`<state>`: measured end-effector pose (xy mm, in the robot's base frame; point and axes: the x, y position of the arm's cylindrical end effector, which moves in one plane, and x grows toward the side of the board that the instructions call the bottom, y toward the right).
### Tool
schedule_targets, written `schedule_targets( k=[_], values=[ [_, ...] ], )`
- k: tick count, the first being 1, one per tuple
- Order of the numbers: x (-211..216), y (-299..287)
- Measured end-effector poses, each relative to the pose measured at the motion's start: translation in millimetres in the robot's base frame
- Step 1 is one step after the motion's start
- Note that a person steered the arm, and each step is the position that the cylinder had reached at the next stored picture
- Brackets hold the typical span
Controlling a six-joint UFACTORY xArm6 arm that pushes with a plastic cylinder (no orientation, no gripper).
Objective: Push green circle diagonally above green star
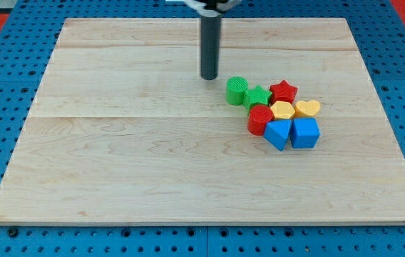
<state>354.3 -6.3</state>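
The green circle (236, 91) sits on the wooden board, touching the left side of the green star (258, 96). My tip (209, 77) is down on the board just up and to the left of the green circle, a small gap away from it. The rod rises from the tip to the view's top edge.
A tight cluster lies right of the green star: a red star (284, 91), a red circle (260, 119), a yellow hexagon-like block (282, 110), a yellow heart (307, 108), and two blue blocks (278, 133) (304, 133). The board (152, 157) rests on a blue pegboard.
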Motion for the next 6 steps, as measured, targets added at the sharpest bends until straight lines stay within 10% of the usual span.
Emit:
schedule_targets(
  k=[6],
  values=[
    [27.7,61.6]
  ],
)
